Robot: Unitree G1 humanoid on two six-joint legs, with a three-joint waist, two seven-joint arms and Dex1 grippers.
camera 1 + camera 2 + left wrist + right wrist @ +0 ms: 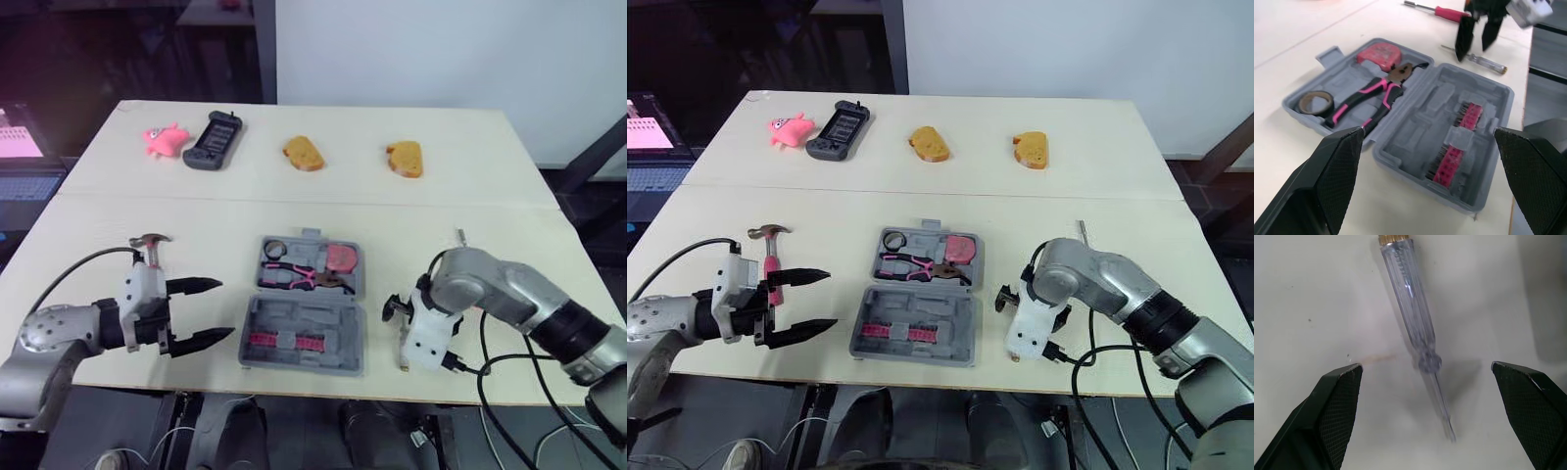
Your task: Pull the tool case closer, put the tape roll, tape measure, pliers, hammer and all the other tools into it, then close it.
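Note:
The grey tool case [257,323] lies open near the table's front edge. Its far half holds a tape roll [273,248], pink-handled pliers [302,277] and a pink tape measure [341,258]; the near half holds pink bit strips [284,342]. My left gripper [204,313] hovers open to the left of the case, with nothing between its fingers. Behind it lies the hammer [772,257], partly hidden. Right of the case, my right gripper [395,311] points down, open, straddling a clear-handled screwdriver [1410,298]. A red-handled screwdriver [1449,12] lies farther right.
Along the far side of the table lie a pink toy [165,139], a black handheld device [214,140] and two pieces of bread [303,153] [405,158]. A laptop [24,157] stands off the table's left. Cables hang by my right arm near the front edge.

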